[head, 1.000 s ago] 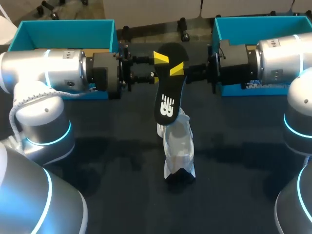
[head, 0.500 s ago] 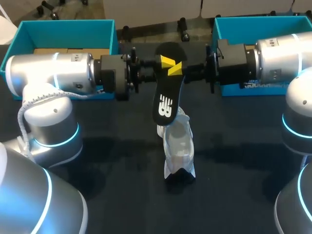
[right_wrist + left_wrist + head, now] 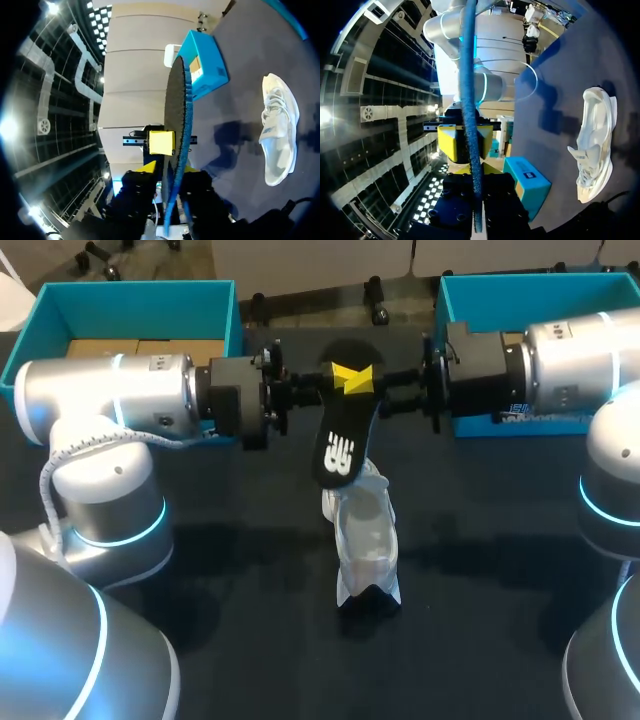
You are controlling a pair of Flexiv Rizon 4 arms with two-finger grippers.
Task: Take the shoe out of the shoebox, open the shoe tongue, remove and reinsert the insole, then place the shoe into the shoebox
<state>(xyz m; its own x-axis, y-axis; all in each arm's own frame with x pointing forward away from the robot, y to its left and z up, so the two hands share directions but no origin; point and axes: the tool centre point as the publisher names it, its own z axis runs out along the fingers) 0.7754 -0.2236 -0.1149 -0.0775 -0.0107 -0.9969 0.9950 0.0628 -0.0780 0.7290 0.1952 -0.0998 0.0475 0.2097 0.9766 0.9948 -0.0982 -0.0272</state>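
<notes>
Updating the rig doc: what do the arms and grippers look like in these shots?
The left arm and right arm are silver-grey cylinders with rounded joints ringed by glowing cyan bands. Wrists and gripper bodies are black. The left gripper and right gripper each have two fingers with bright yellow tips. A white braided cable loops along the left arm.

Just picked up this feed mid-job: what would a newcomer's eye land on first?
The black insole hangs in mid-air at centre, pinched from both sides by the left gripper and the right gripper, their yellow tips meeting on it. Below it, the white shoe sits on the dark table. Teal boxes sit at both far corners.
</notes>
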